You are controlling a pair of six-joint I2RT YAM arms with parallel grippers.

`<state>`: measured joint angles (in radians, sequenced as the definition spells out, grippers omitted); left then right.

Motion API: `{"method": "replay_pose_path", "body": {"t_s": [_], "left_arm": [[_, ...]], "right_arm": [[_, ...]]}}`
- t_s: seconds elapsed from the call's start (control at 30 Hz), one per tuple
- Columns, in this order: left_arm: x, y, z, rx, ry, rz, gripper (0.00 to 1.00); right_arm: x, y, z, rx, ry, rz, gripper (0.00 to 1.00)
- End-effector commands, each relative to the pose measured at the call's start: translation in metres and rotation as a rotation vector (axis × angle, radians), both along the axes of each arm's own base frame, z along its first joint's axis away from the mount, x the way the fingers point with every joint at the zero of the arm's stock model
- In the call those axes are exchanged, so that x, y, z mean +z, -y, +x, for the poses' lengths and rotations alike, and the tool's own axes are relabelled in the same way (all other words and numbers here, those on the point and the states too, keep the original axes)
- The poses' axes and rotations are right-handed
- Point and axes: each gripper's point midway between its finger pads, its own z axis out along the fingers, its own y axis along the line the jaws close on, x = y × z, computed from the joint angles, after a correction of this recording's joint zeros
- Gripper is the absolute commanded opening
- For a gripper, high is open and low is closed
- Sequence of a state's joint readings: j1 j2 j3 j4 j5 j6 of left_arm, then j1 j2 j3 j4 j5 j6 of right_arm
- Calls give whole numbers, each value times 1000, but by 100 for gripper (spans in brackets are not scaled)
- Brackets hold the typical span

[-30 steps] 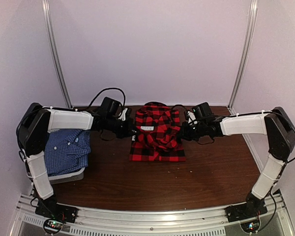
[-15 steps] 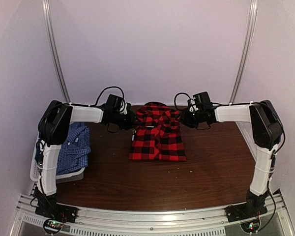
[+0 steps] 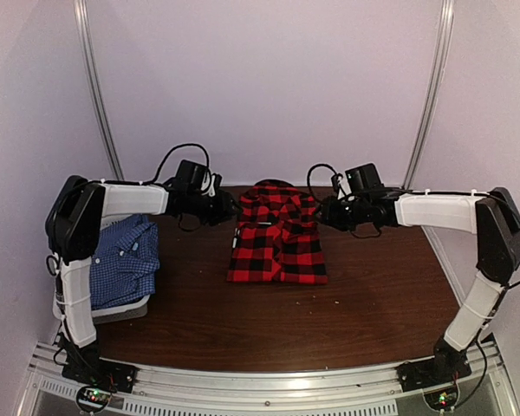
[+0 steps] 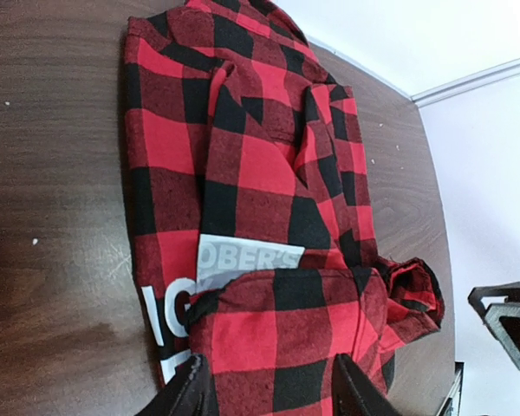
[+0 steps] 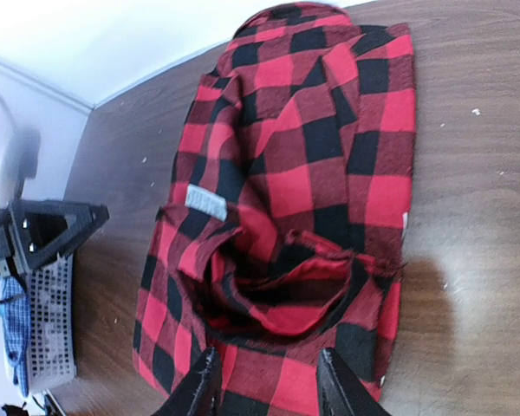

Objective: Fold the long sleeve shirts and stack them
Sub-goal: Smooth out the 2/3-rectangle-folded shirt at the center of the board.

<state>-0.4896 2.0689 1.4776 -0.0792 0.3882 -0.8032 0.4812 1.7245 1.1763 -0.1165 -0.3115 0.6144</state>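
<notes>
Dark wood table [image 3: 373, 295], red plaid shirt [image 3: 277, 247] lengthwise near-to-far, collar far, both jaws released

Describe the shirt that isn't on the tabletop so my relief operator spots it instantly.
Start at the brown table and go to its left edge, where a pale grey basket sits. The shirt heaped in it is fine blue-and-white check, unlike the bold red-and-black plaid shirt mid-table.
</notes>
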Motion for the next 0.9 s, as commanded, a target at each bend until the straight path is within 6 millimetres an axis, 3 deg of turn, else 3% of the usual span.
{"method": "replay_pose_path", "body": {"t_s": [0.0, 0.13, 0.3, 0.53, 0.87], "left_arm": [[32, -1, -12, -17, 83, -11, 50], [30, 18, -35, -79, 75, -19, 49], [19, 49, -54, -152, 67, -47, 46], [3, 71, -70, -204, 33, -64, 42], [-14, 75, -91, -227, -6, -43, 39]], "right_arm": [[-2, -22, -37, 79, 17, -10, 37], [-23, -45, -63, 153, -26, 1, 34], [-38, -63, -56, 188, -63, 38, 32], [-64, -78, -35, 203, -96, 0, 23], [-92, -66, 14, 144, -105, -44, 21]]}}
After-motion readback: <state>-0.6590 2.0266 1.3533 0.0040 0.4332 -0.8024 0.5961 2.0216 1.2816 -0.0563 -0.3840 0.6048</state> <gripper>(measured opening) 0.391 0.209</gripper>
